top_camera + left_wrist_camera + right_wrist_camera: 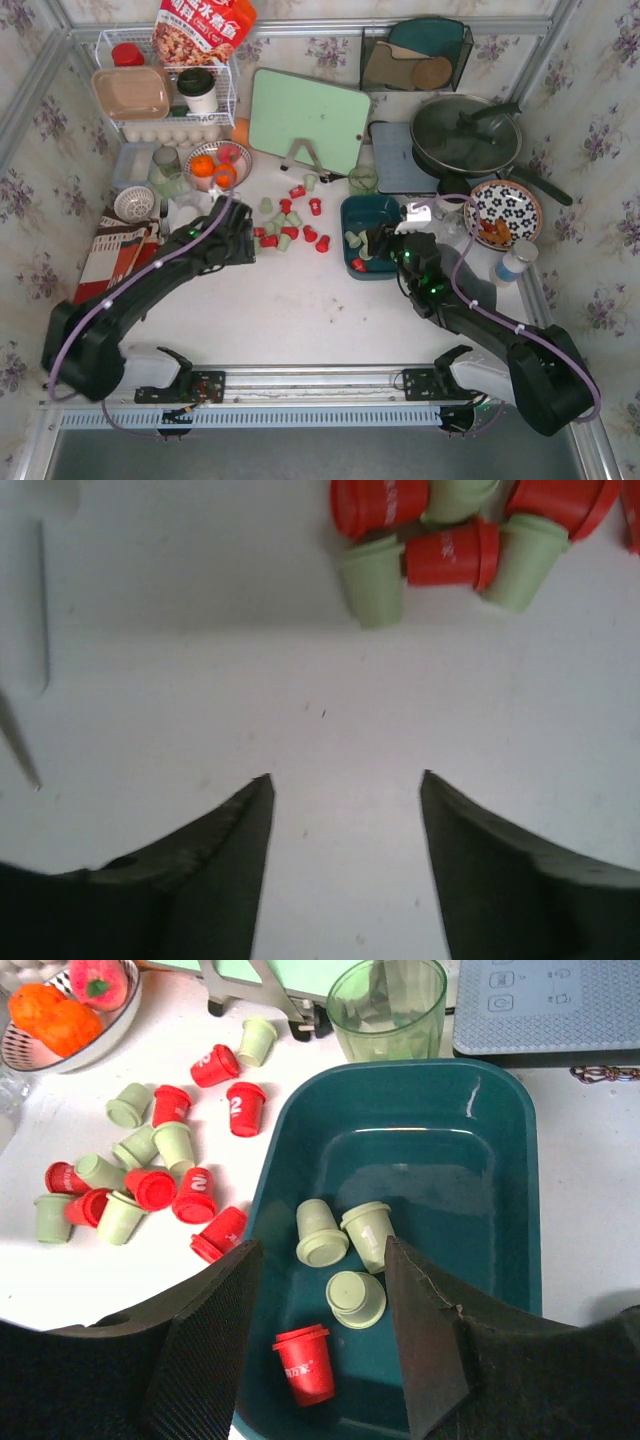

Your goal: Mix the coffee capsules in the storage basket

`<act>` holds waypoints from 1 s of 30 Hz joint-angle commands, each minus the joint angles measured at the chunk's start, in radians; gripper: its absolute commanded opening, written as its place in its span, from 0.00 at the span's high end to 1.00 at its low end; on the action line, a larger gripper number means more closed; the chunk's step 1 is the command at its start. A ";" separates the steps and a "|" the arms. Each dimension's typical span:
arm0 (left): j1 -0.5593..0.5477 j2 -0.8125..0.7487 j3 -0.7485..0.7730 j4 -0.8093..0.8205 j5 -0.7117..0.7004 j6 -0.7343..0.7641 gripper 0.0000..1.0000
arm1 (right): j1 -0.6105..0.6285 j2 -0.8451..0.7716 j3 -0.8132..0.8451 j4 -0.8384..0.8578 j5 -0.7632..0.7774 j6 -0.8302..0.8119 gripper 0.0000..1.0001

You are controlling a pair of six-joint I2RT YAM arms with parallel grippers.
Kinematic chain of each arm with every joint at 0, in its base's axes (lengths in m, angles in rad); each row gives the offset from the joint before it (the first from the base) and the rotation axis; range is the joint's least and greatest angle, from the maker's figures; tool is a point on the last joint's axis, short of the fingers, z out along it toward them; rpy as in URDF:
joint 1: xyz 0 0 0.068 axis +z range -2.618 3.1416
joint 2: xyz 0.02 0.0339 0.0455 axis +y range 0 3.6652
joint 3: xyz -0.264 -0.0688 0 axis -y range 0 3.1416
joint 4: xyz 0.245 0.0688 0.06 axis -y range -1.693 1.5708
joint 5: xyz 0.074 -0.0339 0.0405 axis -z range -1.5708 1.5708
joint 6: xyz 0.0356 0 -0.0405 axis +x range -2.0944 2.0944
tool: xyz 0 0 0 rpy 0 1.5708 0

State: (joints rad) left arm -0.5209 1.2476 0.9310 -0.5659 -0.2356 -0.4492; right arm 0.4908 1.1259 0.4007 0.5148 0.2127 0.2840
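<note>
Right hand [320,1247], spread and empty, hangs over the shallow dark teal plastic basket [500,1170] holding four tapered red and pale-green coffee capsules [356,1298]. Left hand [347,776], also spread, faces the loose heap [450,555] on the white worktop [200,680]. Gathering seems underway; next, pinch one.

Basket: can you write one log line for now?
storage basket: three green capsules, one red capsule | table: other capsules scattered | left gripper: open, empty | right gripper: open above basket

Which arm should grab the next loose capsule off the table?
Left. The left hand is open, empty, just short of the loose capsules; the right hand hangs over the basket.
</note>
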 commanded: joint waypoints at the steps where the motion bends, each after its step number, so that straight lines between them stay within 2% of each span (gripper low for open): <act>1: 0.001 0.199 0.094 0.125 0.020 0.029 0.43 | 0.000 -0.019 -0.013 0.073 -0.026 0.014 0.40; 2: 0.001 0.253 0.115 0.133 0.029 0.034 0.50 | 0.001 -0.021 -0.016 0.078 -0.025 0.014 0.40; 3: 0.001 0.297 0.128 0.144 0.035 0.036 0.52 | 0.000 -0.020 -0.018 0.082 -0.025 0.014 0.40; 11: 0.001 0.493 0.209 0.192 0.015 0.042 0.53 | 0.001 0.014 -0.010 0.083 -0.035 0.009 0.40; 19: 0.005 0.581 0.240 0.190 -0.051 0.023 0.55 | 0.000 0.042 -0.001 0.088 -0.059 0.007 0.40; 30: 0.018 0.653 0.262 0.199 -0.072 0.005 0.58 | 0.000 0.057 0.009 0.085 -0.089 0.011 0.40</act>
State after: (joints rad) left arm -0.5076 1.8839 1.1912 -0.3828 -0.2832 -0.4290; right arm 0.4908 1.1816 0.4007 0.5629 0.1356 0.2935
